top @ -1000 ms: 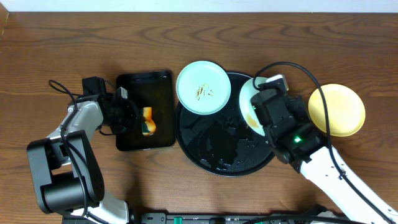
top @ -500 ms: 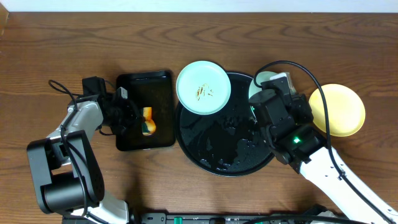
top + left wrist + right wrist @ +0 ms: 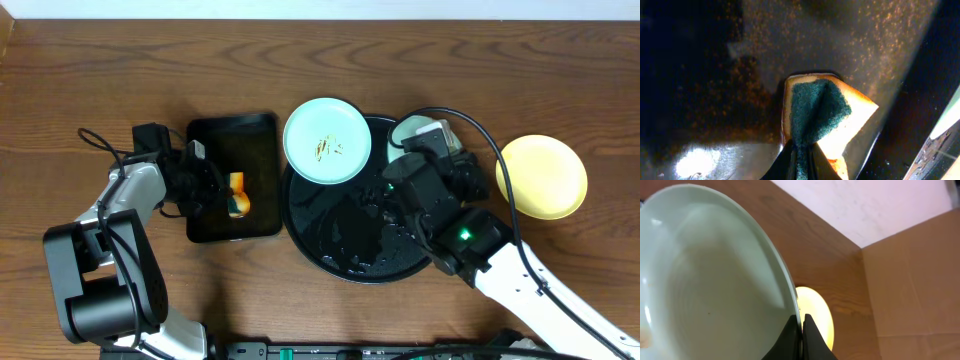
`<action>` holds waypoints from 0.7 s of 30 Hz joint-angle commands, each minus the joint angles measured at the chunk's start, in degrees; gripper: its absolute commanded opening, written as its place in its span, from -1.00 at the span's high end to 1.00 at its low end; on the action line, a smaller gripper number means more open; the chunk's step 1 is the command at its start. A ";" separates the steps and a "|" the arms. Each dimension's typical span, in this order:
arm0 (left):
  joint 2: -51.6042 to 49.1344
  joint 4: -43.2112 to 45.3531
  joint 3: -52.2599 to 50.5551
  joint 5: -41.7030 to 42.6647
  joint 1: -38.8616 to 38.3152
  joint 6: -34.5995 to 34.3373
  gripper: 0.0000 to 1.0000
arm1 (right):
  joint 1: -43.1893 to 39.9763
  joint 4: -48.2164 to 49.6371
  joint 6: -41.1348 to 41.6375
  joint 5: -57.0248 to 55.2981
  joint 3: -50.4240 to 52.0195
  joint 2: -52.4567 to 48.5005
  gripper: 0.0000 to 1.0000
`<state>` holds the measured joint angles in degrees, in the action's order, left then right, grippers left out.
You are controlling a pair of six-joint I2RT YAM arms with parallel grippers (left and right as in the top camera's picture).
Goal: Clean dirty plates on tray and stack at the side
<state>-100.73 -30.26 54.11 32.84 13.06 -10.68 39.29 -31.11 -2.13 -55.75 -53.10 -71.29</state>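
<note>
Across the middle of the tabletop (image 3: 100, 70) sits the round tray (image 3: 340, 250), with a smeared mint plate (image 3: 327, 140) overlapping its far-left rim. To its left is a rectangular tray (image 3: 225, 150), where the left gripper (image 3: 799, 155) pinches a sponge (image 3: 825, 115). The right arm hides most of the second mint plate (image 3: 705, 280), its rim clamped by the right gripper (image 3: 799, 325). The yellow plate (image 3: 541, 176) lies far right.

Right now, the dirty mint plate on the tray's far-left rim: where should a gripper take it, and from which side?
The rim of the dirty mint plate, on its far side where it juts past the tray. Shallow and too wide to span, so an edge pinch from outside should suit, as the right gripper holds the second plate.
</note>
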 commanded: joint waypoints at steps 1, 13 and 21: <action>-0.63 -0.37 -0.37 -1.57 -0.11 -0.11 0.84 | -1.46 0.72 2.36 -3.10 -1.25 0.68 0.98; -0.63 -0.50 -0.37 -0.68 -0.11 -0.13 0.85 | -7.02 -2.36 18.12 17.51 -1.25 0.68 0.98; 2.34 -0.31 -0.22 3.19 -0.44 0.61 0.85 | -12.94 -10.60 25.88 33.14 -1.18 -1.22 0.97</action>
<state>-100.66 -30.37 54.11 34.20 13.06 -10.63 27.75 -40.99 19.05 -31.22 -53.23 -71.37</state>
